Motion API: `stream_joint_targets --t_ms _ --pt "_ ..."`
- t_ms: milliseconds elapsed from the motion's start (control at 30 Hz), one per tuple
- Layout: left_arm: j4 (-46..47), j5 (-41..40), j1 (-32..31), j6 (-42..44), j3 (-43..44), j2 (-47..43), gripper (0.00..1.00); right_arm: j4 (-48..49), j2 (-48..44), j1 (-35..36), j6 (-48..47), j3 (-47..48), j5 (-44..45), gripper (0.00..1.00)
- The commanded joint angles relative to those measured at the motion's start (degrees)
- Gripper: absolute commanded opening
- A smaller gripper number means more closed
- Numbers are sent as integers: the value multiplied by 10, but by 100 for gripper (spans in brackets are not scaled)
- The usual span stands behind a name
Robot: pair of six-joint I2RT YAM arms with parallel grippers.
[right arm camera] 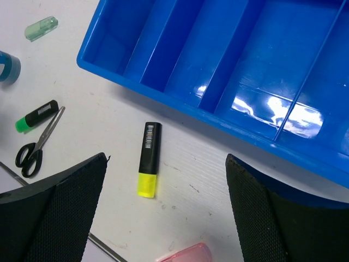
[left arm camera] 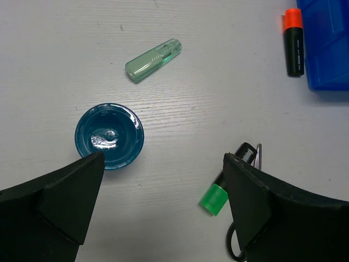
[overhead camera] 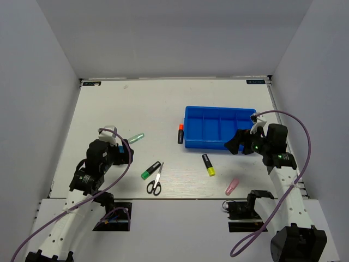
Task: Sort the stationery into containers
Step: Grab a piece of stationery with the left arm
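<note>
We hold our left end effector (left arm camera: 163, 157) and right end effector (right arm camera: 166, 157) spread and empty while the yellow-capped highlighter (right arm camera: 149, 166) lies on the worktop (right arm camera: 109, 109) near the empty blue tray (right arm camera: 229, 49), so an off-centre pinch could, we judge, roll it out of reach.

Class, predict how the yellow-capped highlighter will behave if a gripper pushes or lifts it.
The highlighter looks like hard plastic, so it is probably stiff and light. Its boxy-looking body lies flat on the table, so it would likely slide rather than roll. The smooth barrel may slip in a pinch.
</note>
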Motion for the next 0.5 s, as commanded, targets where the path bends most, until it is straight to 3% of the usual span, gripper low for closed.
stream_joint_targets --t_ms 0,133,167,200,233,267,300,333,367,400,433,467 --pt "6 -3 4 5 0 4 100 8 -8 -2 -8 20 -3 91" --pt "5 -12 3 3 0 4 100 -18 -1 -2 -114 9 -46 87" --pt "6 -15 3 3 1 5 100 -23 -1 -2 -135 7 -52 75" --pt "3 -15 3 5 2 6 85 -36 -1 -2 -139 12 -57 46" --pt "3 -18 3 5 2 9 66 -33 0 -2 -139 7 -54 0" --pt "3 -32 3 6 2 14 39 -24 -1 -2 -138 3 -54 0" --pt "-9 -45 3 1 9 19 0 -28 0 -2 -140 2 -44 0" --pt "-18 -75 3 -4 15 24 0 -30 0 -2 -140 8 -42 9" --pt "-20 -99 0 -5 17 43 0 -35 2 -1 -141 11 -41 47" --pt "-38 -110 3 -9 33 51 0 -48 7 0 -144 22 -43 76" --pt "-48 -143 3 -12 38 68 45 -52 12 -1 -148 24 -43 90" --pt "-58 -151 3 -16 46 85 75 -57 13 0 -146 27 -43 90"
